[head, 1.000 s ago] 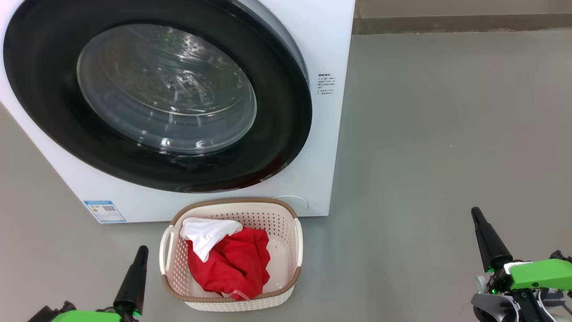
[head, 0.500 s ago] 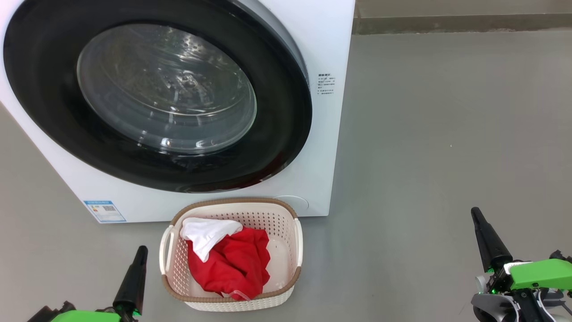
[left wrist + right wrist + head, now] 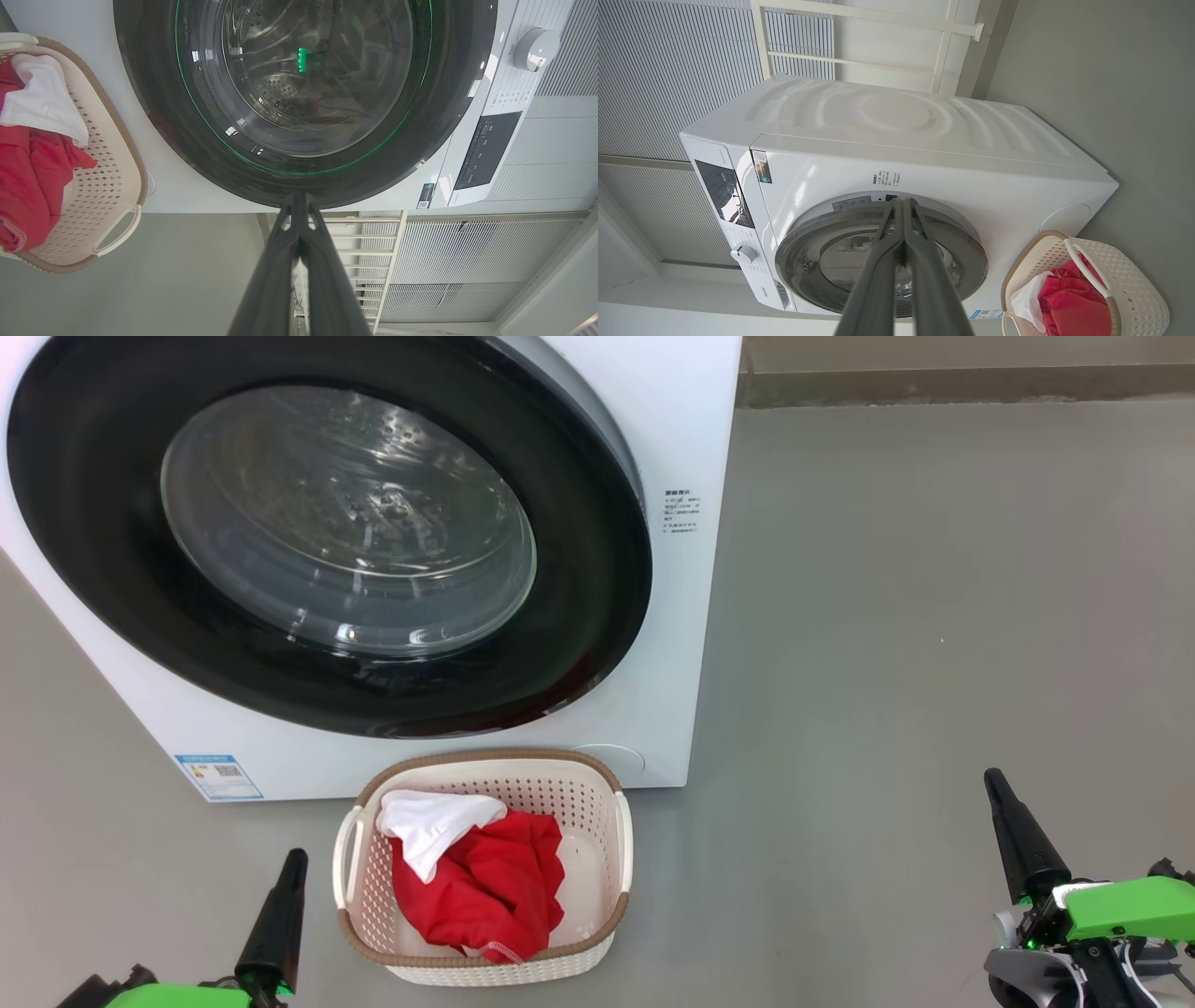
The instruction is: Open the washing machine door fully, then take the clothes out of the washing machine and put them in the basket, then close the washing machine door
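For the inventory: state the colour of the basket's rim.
Brown, woven-look; the basket rim shows best in the head view.

The basket (image 3: 485, 758) stands on the floor (image 3: 934, 616) just before the washing machine (image 3: 677, 429), below the door (image 3: 93, 569) on its front, with the clothes (image 3: 485, 887) inside, the left gripper (image 3: 299, 855) near its left and the right gripper (image 3: 992, 777) well apart on its right.

Grey floor (image 3: 934, 616); ribbed pale wall panels (image 3: 668, 84); cream rail frame (image 3: 943, 46).
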Tool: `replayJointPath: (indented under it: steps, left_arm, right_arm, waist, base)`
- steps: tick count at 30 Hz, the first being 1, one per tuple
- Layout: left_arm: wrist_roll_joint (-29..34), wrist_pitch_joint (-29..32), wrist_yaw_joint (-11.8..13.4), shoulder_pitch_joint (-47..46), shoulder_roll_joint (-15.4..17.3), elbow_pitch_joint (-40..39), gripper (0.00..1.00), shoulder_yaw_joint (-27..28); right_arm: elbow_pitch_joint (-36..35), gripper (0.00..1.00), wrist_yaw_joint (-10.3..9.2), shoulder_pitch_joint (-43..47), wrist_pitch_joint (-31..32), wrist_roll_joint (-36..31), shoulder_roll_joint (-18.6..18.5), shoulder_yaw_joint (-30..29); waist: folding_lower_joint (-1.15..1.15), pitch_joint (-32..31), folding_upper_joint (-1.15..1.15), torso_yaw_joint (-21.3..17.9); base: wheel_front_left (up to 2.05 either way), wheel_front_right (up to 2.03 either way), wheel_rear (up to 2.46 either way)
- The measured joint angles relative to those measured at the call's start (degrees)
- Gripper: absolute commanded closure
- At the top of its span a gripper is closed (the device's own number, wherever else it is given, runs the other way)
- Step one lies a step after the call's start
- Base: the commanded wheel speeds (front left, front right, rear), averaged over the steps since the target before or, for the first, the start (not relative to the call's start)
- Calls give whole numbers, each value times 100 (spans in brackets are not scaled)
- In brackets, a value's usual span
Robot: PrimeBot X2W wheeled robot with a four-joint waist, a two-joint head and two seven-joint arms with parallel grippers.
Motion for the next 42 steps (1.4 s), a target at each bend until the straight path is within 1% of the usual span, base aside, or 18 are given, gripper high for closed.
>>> replayJointPath:
  steps: [42]
  left_arm:
    - [42, 42, -1, 0, -15, 1, 100, 26]
  right_arm:
    - [1, 100, 1, 0, 33, -40, 14, -22]
  waist:
    - [0, 0, 0, 0]
  base:
    - [0, 0, 0]
